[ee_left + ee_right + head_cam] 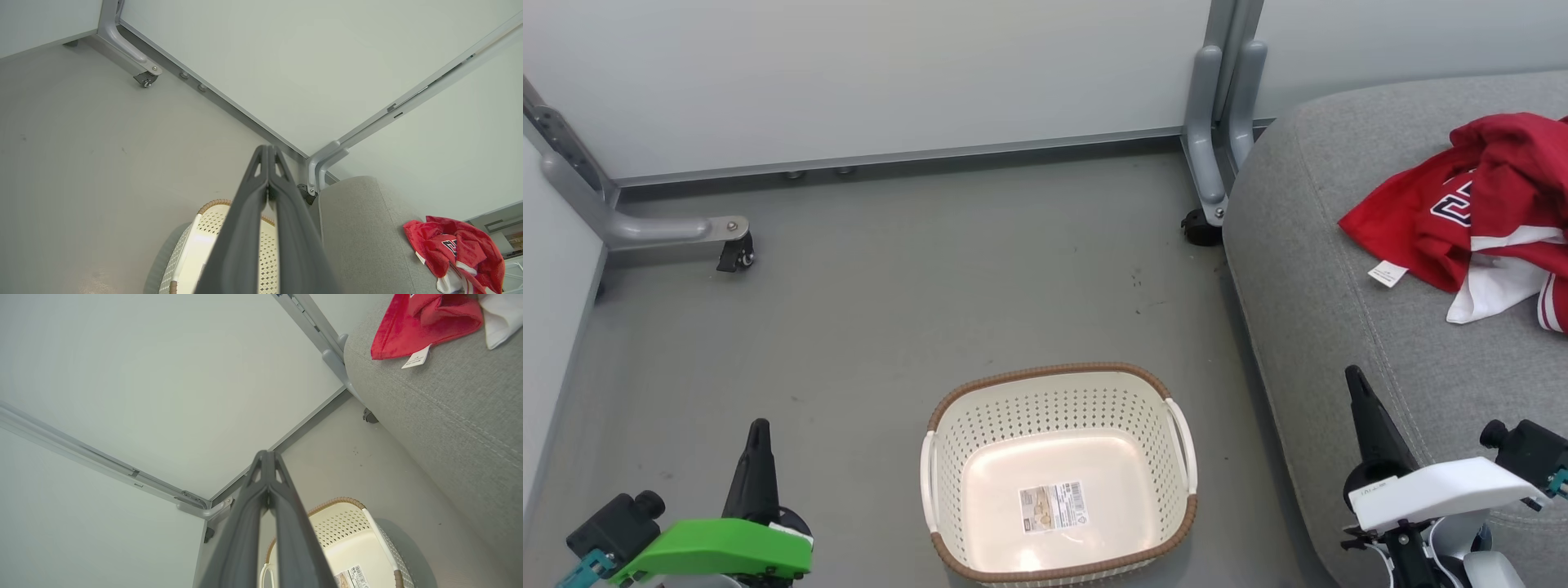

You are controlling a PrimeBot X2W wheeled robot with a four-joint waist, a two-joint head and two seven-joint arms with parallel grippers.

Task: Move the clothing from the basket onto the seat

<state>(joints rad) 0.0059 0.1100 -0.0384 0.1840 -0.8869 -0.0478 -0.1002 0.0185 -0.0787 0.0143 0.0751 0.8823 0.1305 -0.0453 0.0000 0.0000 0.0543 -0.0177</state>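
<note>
The cream-white perforated basket (1058,469) stands on the grey floor at bottom centre, holding nothing but a sticker on its base; it also appears as the basket (204,253) and the basket (351,539). Red-and-white clothing (1478,208) lies bunched on the grey seat (1339,286) at the right, a white label tag hanging off its near edge. The clothing (453,249) and the clothing (425,320) rest on the seat (363,228), the seat (449,404). My left gripper (759,426) is shut, left of the basket. My right gripper (1354,376) is shut over the seat's front edge. Both hold nothing.
Pale partition walls enclose the floor at the back and left. A grey metal foot with a castor (737,249) juts out at the far left. Another upright frame post with a black castor (1201,229) stands by the seat's far corner.
</note>
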